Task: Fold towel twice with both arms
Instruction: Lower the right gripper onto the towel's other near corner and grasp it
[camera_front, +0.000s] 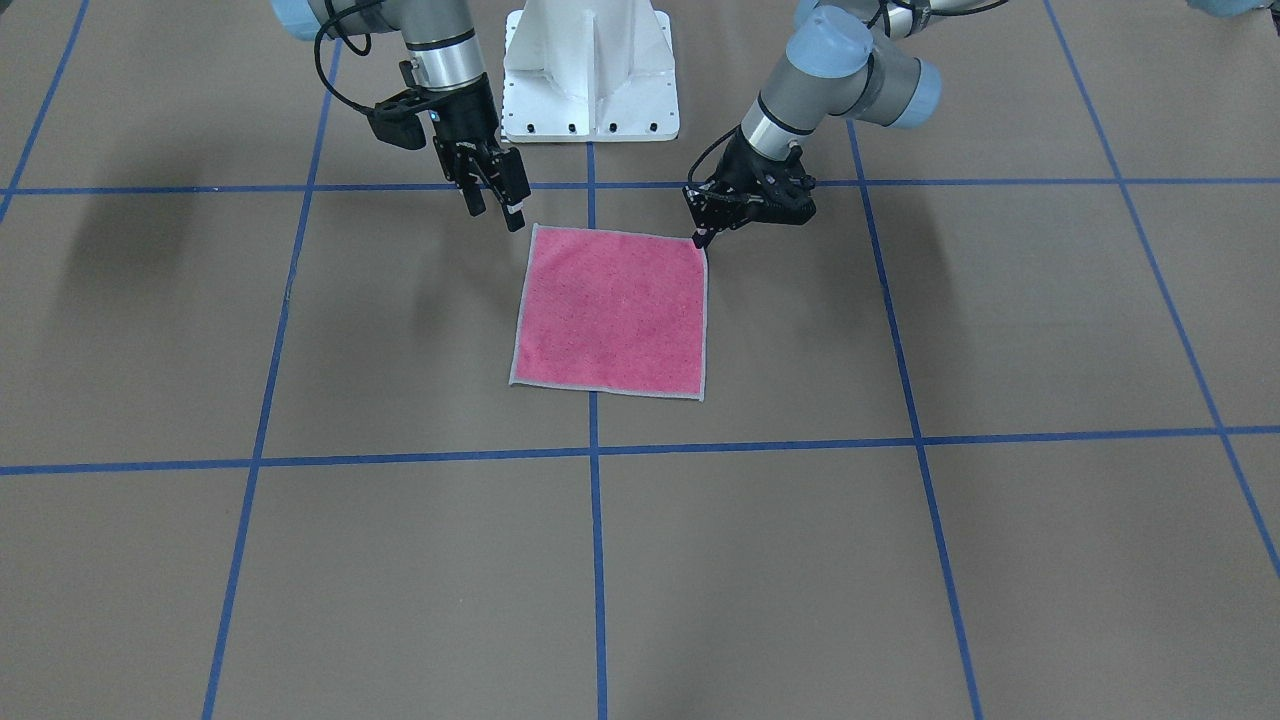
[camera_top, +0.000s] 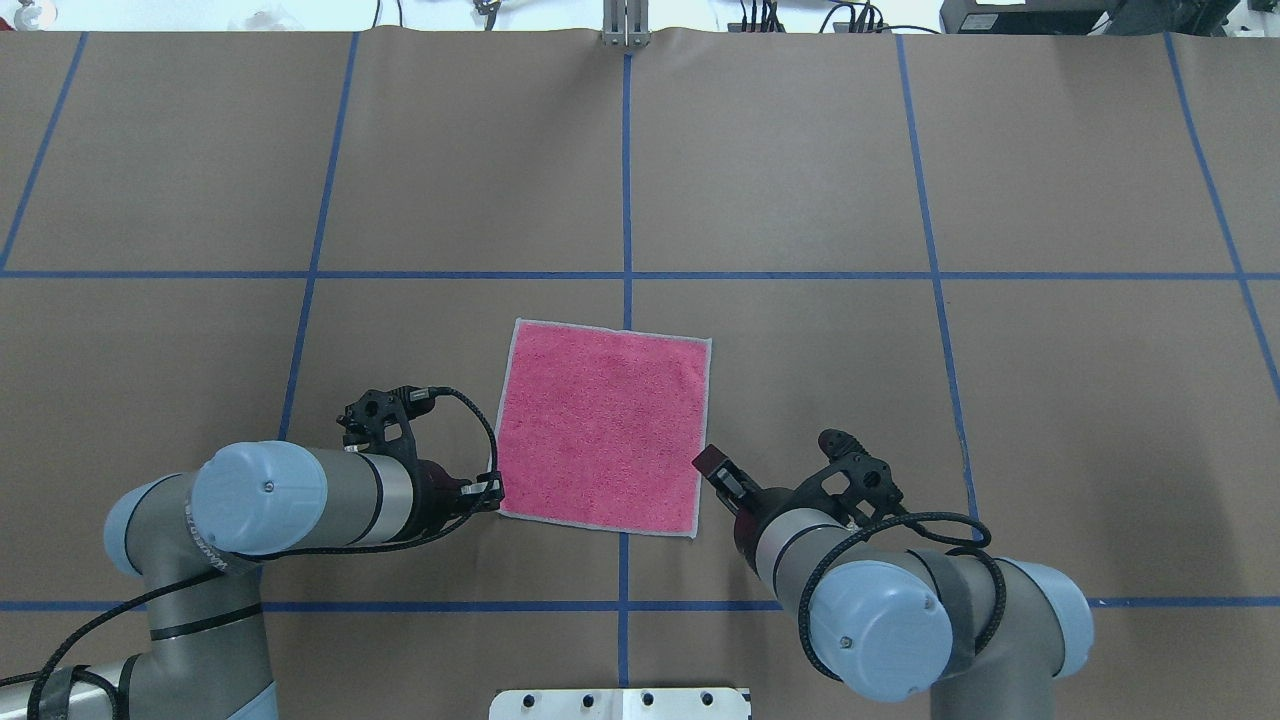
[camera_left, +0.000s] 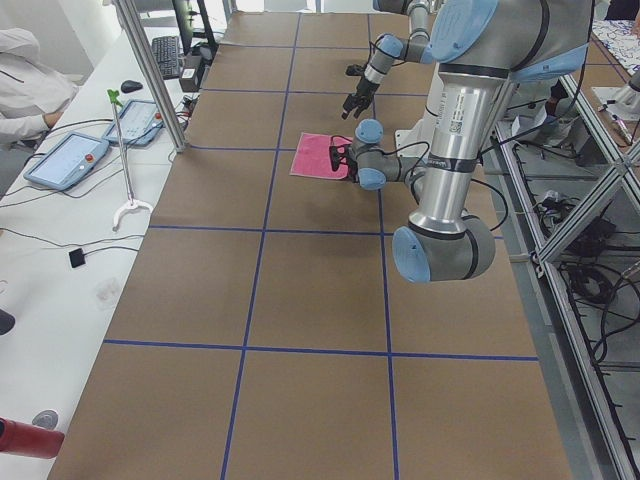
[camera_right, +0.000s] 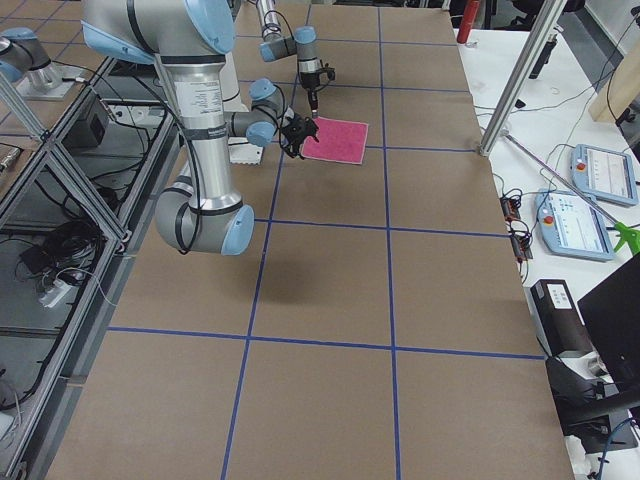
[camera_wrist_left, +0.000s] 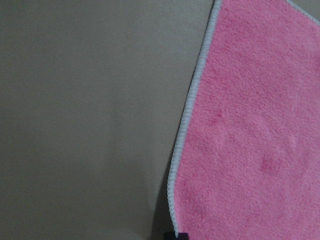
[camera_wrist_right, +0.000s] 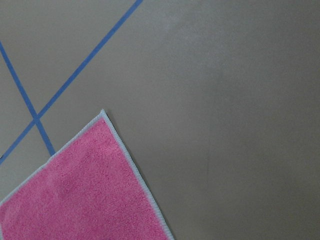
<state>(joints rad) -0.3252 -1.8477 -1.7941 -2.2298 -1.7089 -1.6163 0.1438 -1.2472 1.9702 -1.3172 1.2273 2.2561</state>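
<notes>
Centrally, the towel (camera_front: 608, 312) lies flat and unfolded on the brown table (camera_front: 900, 560), pink face up with its light grey border visible all round. It straddles a blue tape line (camera_front: 597, 520) just in front of the white pedestal (camera_front: 590, 70). The left gripper (camera_front: 703, 232) is low over the table, with a fingertip right at the towel's corner nearest the robot on that side; its jaws are closed. The right gripper (camera_front: 497, 212) hangs above the table just beside the other near corner, clear of the cloth, its two fingers parted and holding nothing. Each wrist view shows a stretch of towel border against the table.
</notes>
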